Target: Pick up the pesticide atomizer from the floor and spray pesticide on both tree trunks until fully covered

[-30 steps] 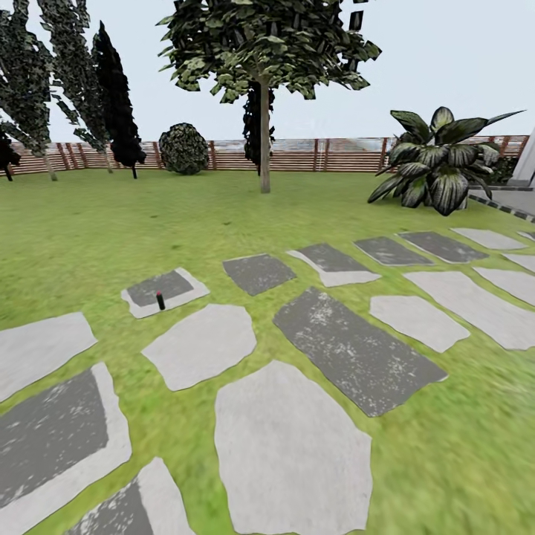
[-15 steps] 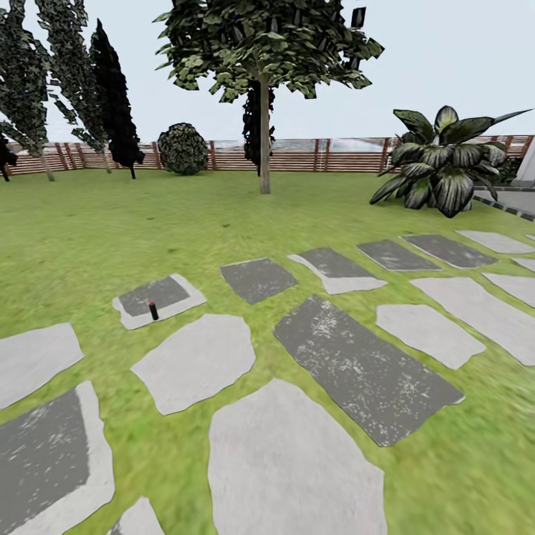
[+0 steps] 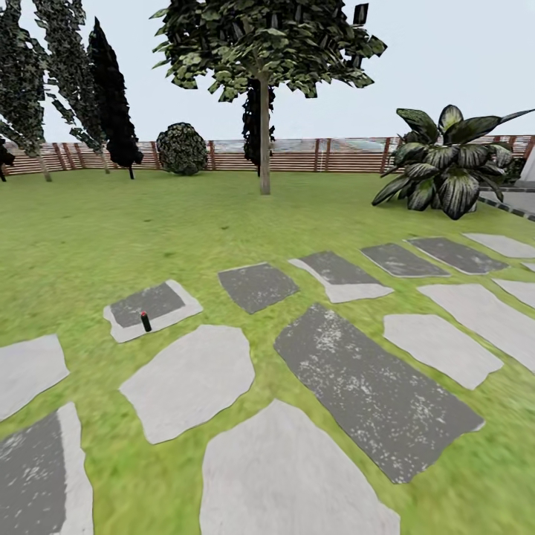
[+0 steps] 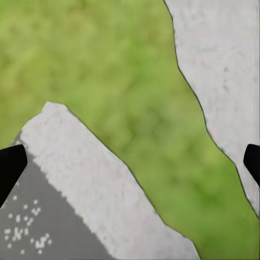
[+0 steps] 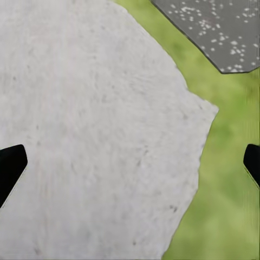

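Stretching lawn (image 3: 148, 223) with stepping stones (image 3: 189, 379)

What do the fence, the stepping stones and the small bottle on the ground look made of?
Fence: reddish-brown wood, judging by horizontal slats between posts. Stepping stones: matt stone, pale grey or dark speckled grey, with irregular edges. Bottle: dark body with red top, too small to tell; possibly plastic.

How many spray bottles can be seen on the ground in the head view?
1. The atomizer stands upright on a stepping stone at the left of the path. More could lie outside the picture.
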You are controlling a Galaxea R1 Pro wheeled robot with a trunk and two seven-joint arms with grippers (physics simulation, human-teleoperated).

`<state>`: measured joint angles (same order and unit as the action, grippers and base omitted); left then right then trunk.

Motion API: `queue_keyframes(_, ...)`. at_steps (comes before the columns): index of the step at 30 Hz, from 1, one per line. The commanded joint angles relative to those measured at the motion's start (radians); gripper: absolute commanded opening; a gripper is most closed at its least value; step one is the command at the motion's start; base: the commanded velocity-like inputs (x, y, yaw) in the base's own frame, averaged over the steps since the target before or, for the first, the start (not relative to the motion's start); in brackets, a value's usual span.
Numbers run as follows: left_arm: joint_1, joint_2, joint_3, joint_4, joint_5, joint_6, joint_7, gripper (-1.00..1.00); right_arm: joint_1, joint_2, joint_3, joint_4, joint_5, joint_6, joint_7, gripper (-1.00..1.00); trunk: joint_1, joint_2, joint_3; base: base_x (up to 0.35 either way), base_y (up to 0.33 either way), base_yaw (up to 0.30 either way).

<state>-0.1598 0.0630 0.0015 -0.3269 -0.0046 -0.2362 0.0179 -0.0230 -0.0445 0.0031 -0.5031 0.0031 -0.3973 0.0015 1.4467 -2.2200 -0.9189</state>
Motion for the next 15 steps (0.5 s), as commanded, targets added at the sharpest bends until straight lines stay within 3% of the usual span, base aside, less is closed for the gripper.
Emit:
queue_keyframes(1, 0.000, 0.000, 0.000, 0.000, 0.000, 0.000, 0.000, 1.00, 0.000, 0.000, 0.000, 0.000, 0.000, 0.000, 0.000, 1.00, 0.000, 0.000, 0.000, 0.341, 0.000, 0.000)
queue_keyframes(15, 0.000, 0.000, 0.000, 0.001, -0.001, 0.000, -0.001, 1.00, 0.000, 0.000, 0.000, 0.001, 0.001, 0.000, -0.003, 1.00, 0.000, 0.000, 0.000, 0.341, 0.000, 0.000)
